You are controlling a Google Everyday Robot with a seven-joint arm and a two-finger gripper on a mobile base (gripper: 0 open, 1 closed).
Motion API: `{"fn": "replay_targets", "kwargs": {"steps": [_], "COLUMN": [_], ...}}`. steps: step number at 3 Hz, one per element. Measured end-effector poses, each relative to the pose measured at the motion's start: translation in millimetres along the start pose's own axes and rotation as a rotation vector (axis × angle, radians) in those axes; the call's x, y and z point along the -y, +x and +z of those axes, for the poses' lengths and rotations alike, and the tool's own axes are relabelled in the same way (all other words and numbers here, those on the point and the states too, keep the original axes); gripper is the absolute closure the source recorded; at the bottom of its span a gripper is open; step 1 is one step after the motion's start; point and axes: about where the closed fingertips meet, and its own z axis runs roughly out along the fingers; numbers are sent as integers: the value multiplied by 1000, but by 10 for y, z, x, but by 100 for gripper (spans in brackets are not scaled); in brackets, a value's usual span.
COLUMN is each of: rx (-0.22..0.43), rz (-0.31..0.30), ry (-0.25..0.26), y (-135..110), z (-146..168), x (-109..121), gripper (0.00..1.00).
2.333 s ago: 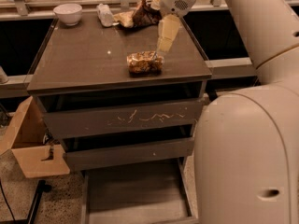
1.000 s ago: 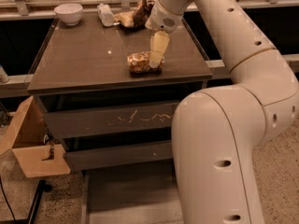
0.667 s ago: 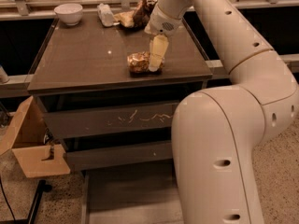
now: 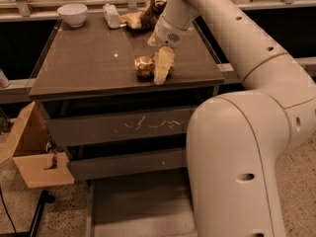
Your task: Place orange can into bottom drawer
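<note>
The orange can point(image 4: 144, 66) lies on its side on the brown cabinet top point(image 4: 89, 58), near the front edge and right of the middle. My gripper point(image 4: 163, 67) hangs down from the pale arm and sits right against the can's right side, covering that end. The bottom drawer point(image 4: 138, 206) is pulled open at the foot of the cabinet, with a flat grey-brown floor. Its right part is hidden behind my arm.
At the back of the top stand a white bowl point(image 4: 72, 14), a clear plastic bottle point(image 4: 112, 15) and a brown snack bag point(image 4: 148, 11). A scratched drawer front point(image 4: 148, 125) and a plain one point(image 4: 128, 164) are shut. A cardboard box point(image 4: 29, 152) stands at the left.
My gripper has come down and a little left, from above and behind the can to right against its right side. The can has not moved.
</note>
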Motion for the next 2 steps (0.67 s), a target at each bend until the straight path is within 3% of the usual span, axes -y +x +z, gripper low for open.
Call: {"fn": "replay_targets", "kwargs": {"steps": [2], "rx": [24], "rz": [-21], "ry": [-14], "y": [-59], "z": [162], "x": [-65], "gripper": [0]}}
